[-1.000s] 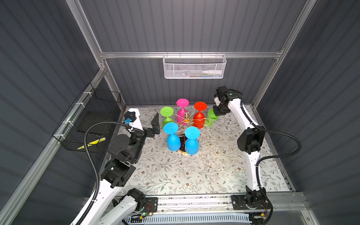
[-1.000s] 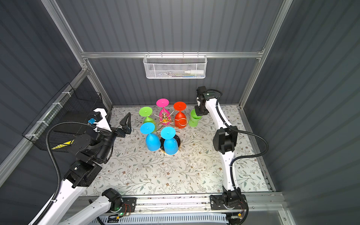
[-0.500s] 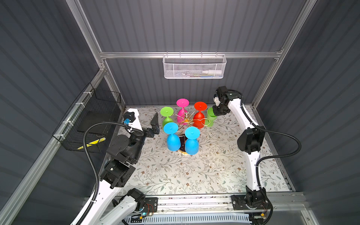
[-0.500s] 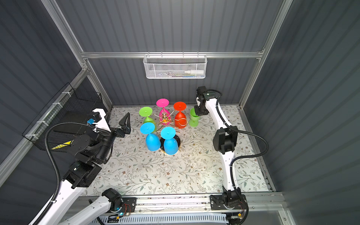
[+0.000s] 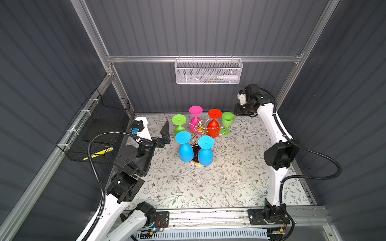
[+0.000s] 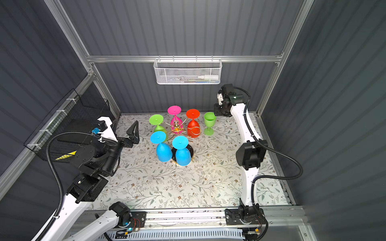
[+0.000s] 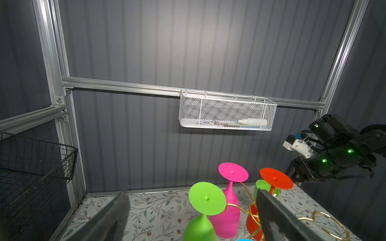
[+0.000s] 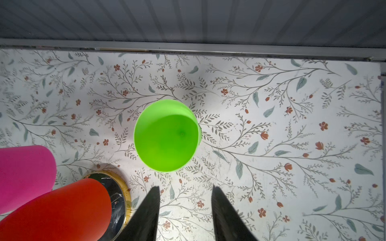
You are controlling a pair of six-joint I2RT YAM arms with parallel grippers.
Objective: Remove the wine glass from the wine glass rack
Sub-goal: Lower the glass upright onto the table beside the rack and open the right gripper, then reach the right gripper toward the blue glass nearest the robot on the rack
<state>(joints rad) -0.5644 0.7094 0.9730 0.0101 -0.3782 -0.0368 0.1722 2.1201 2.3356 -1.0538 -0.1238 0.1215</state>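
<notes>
The right end effector (image 8: 186,188) has just let go. A second ago it was at the light green wine glass (image 5: 227,121), close against the wine glass rack (image 5: 200,127). Now its fingers are parted with nothing between them, and it has drawn back toward the upper right of both top views. In the right wrist view the glass sits clear above the two fingertips.

That glass now stands upright on its foot on the desk (image 5: 208,183), just right of the rack in both top views and free of the gold wire loops. I judge this glass as taken off.

Five glasses remain hung upside down: a green one (image 5: 179,122), a pink one (image 5: 195,113), a red one (image 5: 214,119) and two blue ones (image 5: 183,146) lower in the frame.

The left end effector (image 6: 133,131) is spread wide and empty, just left of the hung green glass and apparently not touching it. It looks parked high above the desk.
</notes>
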